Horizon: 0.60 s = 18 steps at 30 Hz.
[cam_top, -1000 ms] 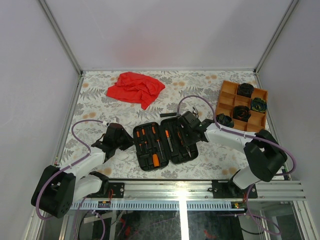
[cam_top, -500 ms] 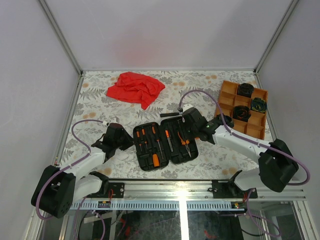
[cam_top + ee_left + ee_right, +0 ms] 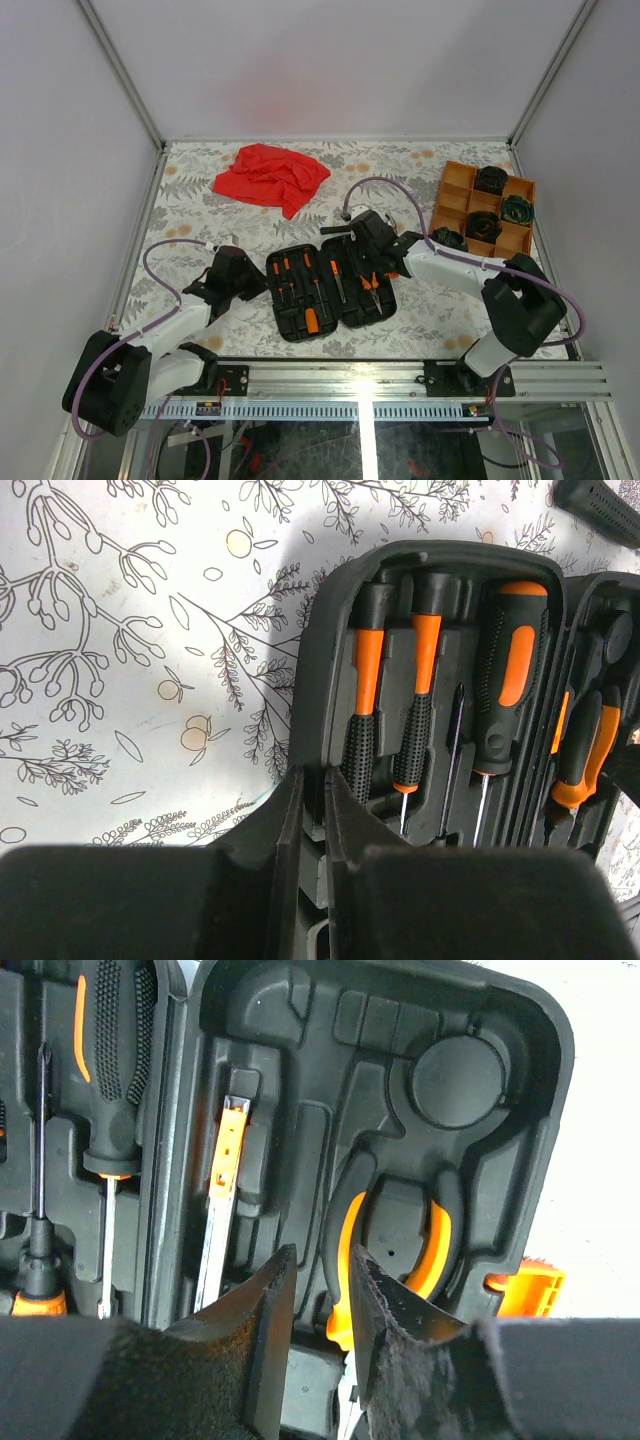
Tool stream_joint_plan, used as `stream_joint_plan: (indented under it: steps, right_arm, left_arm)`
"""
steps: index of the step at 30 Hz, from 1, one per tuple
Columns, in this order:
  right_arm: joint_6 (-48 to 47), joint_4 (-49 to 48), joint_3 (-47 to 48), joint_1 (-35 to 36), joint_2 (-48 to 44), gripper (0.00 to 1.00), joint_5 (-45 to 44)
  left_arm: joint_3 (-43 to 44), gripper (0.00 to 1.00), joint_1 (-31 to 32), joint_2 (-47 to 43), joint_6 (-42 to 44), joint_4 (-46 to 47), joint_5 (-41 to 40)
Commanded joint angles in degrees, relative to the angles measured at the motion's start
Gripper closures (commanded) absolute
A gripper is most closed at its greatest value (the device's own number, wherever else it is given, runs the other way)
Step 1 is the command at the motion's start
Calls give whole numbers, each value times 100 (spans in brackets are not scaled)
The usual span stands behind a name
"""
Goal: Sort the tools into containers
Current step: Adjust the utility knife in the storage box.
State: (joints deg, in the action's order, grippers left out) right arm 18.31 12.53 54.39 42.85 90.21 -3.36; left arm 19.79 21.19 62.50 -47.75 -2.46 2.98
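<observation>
The black tool case (image 3: 325,290) lies open mid-table. Orange-and-black screwdrivers (image 3: 365,680) fill its left half. Orange-handled pliers (image 3: 372,285) lie in a slot of the right half, also in the right wrist view (image 3: 345,1240). My left gripper (image 3: 255,283) is shut on the case's left wall (image 3: 314,780). My right gripper (image 3: 372,258) hovers over the case's far right part, jaws slightly apart and empty (image 3: 322,1255), just above the pliers' handles. The black hammer handle (image 3: 335,229) lies beyond the case. The orange tray (image 3: 455,190) holds dark coils (image 3: 491,180), one greenish (image 3: 517,210).
A red cloth (image 3: 270,175) lies at the far left of the floral table. Another dark coil (image 3: 449,241) sits at the tray's near-left corner. The case's orange latch (image 3: 525,1290) sticks out on its right edge. Grey walls close in on both sides.
My right gripper has drawn back from low over the case's right half toward its far edge. The pliers now show uncovered in their slot. The left arm has not moved.
</observation>
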Motion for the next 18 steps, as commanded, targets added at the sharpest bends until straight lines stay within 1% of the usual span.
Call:
stream_joint_plan:
  steps: [1, 4, 12, 14, 15, 18]
  right_arm:
    - [-71, -158, 314, -28, 196, 67, -49]
    - [-32, -116, 340, -25, 336, 69, -172]
    - [180, 170, 402, -28, 857, 84, -468]
    - [202, 233, 399, -25, 959, 93, -499]
    - [220, 280, 392, -24, 1008, 98, -524]
    - [277, 325, 314, -24, 1111, 100, -551]
  left_arm:
    - [69, 100, -36, -3, 55, -247, -166]
    - [80, 100, -37, 0, 55, -247, -169]
    - [120, 100, -34, 73, 72, -234, -158]
    - [112, 100, -34, 78, 81, -225, -152]
    - [113, 100, -36, 84, 81, -221, -150]
    - [97, 100, -28, 83, 98, -212, -142]
